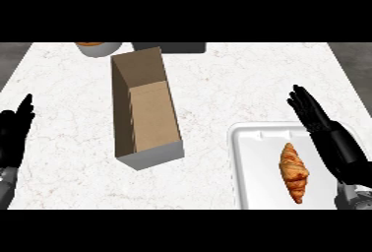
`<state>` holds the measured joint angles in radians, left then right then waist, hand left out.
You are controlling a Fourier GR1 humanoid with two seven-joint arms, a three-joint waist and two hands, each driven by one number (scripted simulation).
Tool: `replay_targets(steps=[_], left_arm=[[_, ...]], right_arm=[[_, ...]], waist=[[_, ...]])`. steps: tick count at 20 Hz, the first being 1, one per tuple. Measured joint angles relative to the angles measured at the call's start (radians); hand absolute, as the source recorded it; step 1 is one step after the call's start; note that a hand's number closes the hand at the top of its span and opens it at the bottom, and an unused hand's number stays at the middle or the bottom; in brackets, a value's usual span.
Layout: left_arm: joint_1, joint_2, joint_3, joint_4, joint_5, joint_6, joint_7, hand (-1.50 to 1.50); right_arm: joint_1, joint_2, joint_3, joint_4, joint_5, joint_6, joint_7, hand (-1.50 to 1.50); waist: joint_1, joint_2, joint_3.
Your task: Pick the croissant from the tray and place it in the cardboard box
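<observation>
Fingers straight and pressed close together, pointing to the top of the frame, the right hand (327,133) stands edge-on at the right of the frame over the right rim of the tray (251,167), holding nothing. Just to its left, the croissant (294,173) lies lengthwise on the white tray at lower right, untouched, its tips pointing up and down the frame. At the left edge the left hand (15,130) rests open, fingers up and together, well apart from everything. The box (145,110) stands open-topped at centre left, a long narrow trough running from the top of the frame toward the middle, with bare counter (218,88) between it and the tray. The pick looks not yet begun. The likely trouble is in the fit: the croissant is long and the box's opening slim, so a croissant carried crosswise could catch on a wall and end up on the rim or the counter; turning it along the box's length would avoid that. A grasp at one tapered tip could also let it swing. The tray's raised lip sits close under the right hand and could be nudged on the way in. The open counter between tray and box gives a free path; a bowl (98,47) and a dark object (181,47) sit at the top edge, beyond the box.
</observation>
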<state>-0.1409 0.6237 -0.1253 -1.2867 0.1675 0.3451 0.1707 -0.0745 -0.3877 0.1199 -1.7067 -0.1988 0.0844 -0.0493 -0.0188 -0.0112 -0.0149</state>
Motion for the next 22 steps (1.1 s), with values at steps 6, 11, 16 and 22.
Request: replay_targets(steps=[6,11,16,22], left_arm=[[0.016,-0.078,-0.056,-0.093,-0.041,0.002,-0.07,0.0],[0.036,-0.112,-0.084,-0.126,-0.032,-0.015,-0.094,0.0],[0.087,-0.132,-0.089,-0.186,-0.038,-0.033,-0.106,0.0],[0.107,-0.147,-0.097,-0.216,-0.053,-0.028,-0.1,0.0]], right_arm=[[-0.117,0.02,-0.004,0.037,0.192,-0.14,-0.001,-1.5],[-0.066,-0.045,-0.054,0.111,0.472,-0.371,0.053,-1.5],[0.001,0.041,-0.053,0.128,0.595,-0.544,-0.003,-1.5],[0.054,-0.105,0.003,0.069,0.802,-0.429,0.184,-1.5]], waist=[[0.029,0.008,0.011],[0.009,0.009,0.007],[0.017,0.009,0.013],[0.014,0.007,0.011]])
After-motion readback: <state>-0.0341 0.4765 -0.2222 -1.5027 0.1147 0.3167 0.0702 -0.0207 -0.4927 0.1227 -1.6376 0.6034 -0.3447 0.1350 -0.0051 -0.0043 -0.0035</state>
